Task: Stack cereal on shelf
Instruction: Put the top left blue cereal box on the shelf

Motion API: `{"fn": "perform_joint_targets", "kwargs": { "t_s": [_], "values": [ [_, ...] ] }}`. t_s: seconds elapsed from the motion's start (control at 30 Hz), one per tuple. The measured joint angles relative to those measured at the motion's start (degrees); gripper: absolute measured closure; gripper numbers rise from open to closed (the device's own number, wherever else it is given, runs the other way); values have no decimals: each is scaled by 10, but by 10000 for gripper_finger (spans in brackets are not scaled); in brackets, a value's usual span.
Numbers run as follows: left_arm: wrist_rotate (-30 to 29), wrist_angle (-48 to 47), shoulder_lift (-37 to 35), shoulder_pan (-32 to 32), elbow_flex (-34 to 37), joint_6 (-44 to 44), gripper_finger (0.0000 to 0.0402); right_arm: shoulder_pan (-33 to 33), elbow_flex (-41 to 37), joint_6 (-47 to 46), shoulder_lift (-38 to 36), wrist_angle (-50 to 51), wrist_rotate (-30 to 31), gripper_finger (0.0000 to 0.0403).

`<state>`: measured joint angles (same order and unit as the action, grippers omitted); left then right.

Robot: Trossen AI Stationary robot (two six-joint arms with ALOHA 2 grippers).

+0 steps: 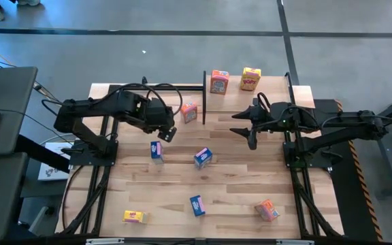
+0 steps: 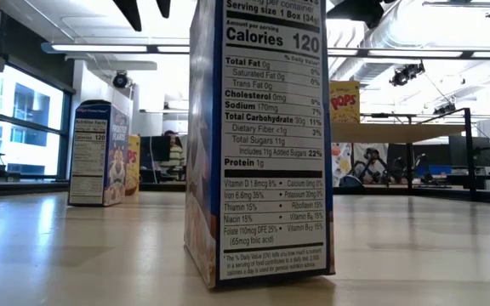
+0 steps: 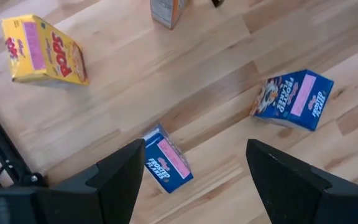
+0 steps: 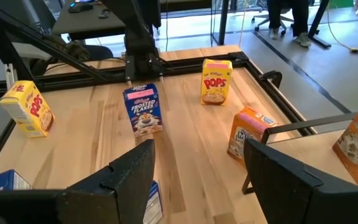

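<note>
Both arms reach inward; left tool (image 1: 169, 133) and right tool (image 1: 245, 133) seemingly open, empty.

Nearest blue cereal box (image 2: 262, 144) — top cut off, low view

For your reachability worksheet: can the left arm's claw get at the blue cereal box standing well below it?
Probably yes. The left claw hangs open well above the blue cereal box, with bare tabletop around the box.

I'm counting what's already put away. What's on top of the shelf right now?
Two cereal boxes stand on the shelf: an orange box and a yellow box. The space under the board is covered from above, but from low down it looks empty.
</note>
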<state>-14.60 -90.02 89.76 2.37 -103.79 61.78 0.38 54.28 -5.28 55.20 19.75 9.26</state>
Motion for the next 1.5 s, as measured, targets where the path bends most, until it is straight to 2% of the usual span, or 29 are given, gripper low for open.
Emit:
{"fn": "perform_joint_targets", "kwargs": {
  "t_s": [0.17,0.33,0.43,0.6,0.77,1.23,1.5],
  "values": [
    [1,2,-14,-1,19,-8,131,0,0,-22,0,14,0,164],
    [7,7,-77,-1,132,48,131,0,0,-24,0,22,0,164],
    [3,52,-116,0,188,78,131,0,0,-24,0,25,0,164],
    [19,107,-147,0,244,135,131,0,0,-39,0,30,0,164],
    [44,116,-144,0,275,166,131,0,0,-43,0,38,2,164],
    [108,216,-141,0,366,206,131,0,0,-38,0,41,24,164],
    [115,270,-140,4,406,212,131,0,0,-38,0,42,24,164]
  ]
}}
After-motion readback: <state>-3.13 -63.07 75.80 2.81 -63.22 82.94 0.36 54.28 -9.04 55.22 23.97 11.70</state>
